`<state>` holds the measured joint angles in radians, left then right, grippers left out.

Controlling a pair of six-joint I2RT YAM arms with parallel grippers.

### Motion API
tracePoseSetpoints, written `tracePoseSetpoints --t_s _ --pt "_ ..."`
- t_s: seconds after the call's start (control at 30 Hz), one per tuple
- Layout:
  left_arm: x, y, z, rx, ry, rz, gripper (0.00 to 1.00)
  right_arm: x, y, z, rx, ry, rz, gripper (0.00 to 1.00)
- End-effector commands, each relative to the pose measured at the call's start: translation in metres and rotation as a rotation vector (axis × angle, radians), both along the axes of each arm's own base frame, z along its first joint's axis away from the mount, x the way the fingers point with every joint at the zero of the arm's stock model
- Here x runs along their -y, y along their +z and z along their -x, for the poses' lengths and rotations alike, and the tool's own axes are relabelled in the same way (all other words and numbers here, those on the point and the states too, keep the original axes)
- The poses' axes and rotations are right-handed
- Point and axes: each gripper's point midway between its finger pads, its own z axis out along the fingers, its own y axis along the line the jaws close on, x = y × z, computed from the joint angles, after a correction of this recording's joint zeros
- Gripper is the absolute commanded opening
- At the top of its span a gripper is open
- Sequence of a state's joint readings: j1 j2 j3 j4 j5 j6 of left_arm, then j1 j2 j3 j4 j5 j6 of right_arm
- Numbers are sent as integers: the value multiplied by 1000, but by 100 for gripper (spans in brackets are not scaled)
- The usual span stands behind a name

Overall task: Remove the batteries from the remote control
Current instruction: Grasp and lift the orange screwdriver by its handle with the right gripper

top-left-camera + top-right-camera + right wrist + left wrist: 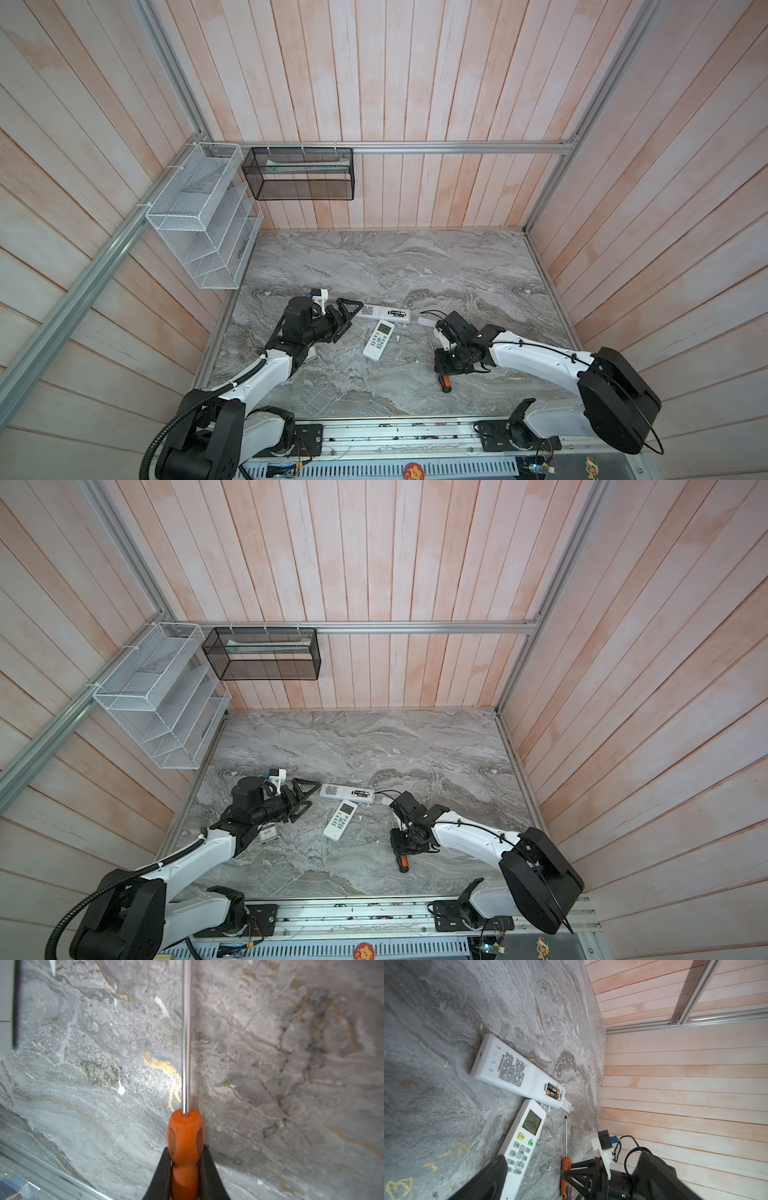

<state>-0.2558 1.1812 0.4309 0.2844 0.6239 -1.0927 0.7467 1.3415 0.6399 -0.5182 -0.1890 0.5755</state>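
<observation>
A white remote control (376,311) (337,791) lies face down mid-table with its battery bay uncovered. Two dark batteries (553,1092) (398,313) with orange bands sit side by side in the bay. My left gripper (349,312) (306,795) stands open just left of that remote, holding nothing; two blurred fingers show in the left wrist view. My right gripper (185,1151) (444,365) is shut on the orange handle of a screwdriver (185,1134) (566,1164). The screwdriver's shaft (186,1043) points toward the remote.
A second white remote (378,340) (521,1142) lies face up beside the first. A small white cover (426,321) (569,1106) rests at the open remote's end. A small card (268,833) lies under the left arm. White (199,216) and black (299,178) wire baskets hang on the walls.
</observation>
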Motion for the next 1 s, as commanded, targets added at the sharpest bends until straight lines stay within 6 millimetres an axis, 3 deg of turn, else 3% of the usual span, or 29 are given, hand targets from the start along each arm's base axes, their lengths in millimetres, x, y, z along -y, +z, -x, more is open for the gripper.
tracePoseSetpoints --t_s 0.0,0.13,0.23,0.4,0.6,0.7,0.83,0.97 --pt "3 22 -3 71 -25 23 100 -3 9 8 -12 29 -22 0" --pt "7 28 0 98 -59 27 100 -15 31 3 18 62 -79 0" --pt "12 37 3 132 -99 47 100 -39 61 -3 41 126 -188 0" --pt "25 73 3 233 -193 117 100 -87 140 -18 73 222 -459 0" --pt "35 126 -4 353 -269 188 100 -122 222 -29 -11 306 -841 0" --pt "38 149 -8 392 -292 246 100 -134 253 -30 -38 359 -965 0" --pt "42 172 -11 432 -330 309 100 -142 281 -28 -67 407 -1083 0" --pt "45 186 -14 444 -356 349 100 -146 294 -26 -110 444 -1139 0"
